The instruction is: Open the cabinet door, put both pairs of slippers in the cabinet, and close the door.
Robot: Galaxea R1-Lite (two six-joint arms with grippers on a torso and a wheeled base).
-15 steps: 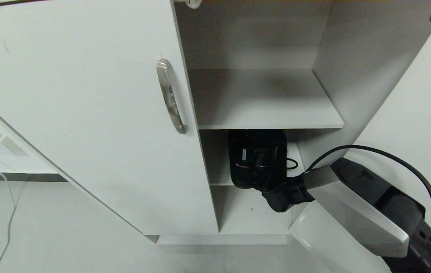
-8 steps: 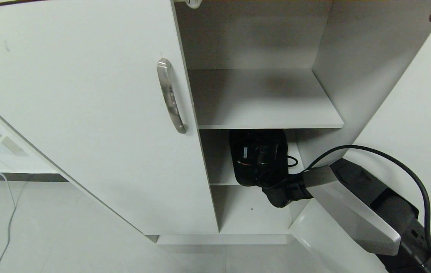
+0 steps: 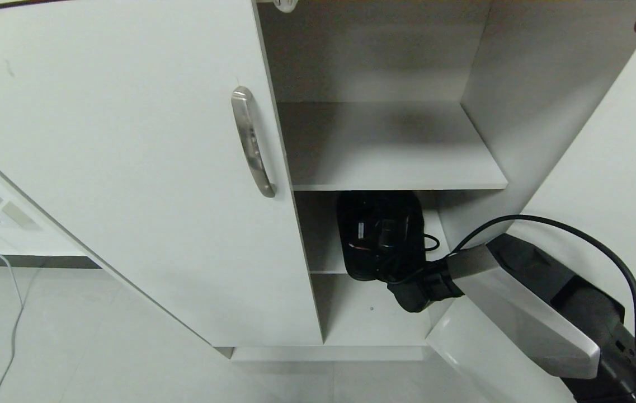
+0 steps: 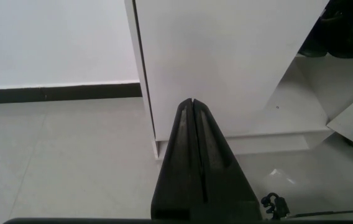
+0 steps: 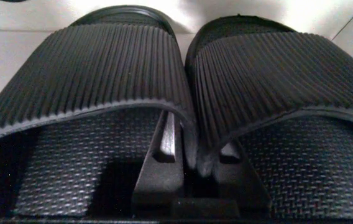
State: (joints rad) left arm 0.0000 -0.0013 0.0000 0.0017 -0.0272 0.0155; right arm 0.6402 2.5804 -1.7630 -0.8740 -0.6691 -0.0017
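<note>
a white cabinet [image 3: 508, 112] stood with its right door [image 3: 614, 184] swung open and its left door [image 3: 127, 168] shut. the right gripper [image 5: 192, 149] was clamped tight on the inner edges of a pair of black slippers [image 3: 380, 235], side by side in the compartment beneath the upper shelf [image 3: 390, 151], seemingly set down there. the left gripper [image 4: 192, 106], closed and empty, hung low before the cabinet's front.

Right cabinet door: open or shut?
Open. The door stands swung aside, shelves exposed, black slippers visible inside.
</note>
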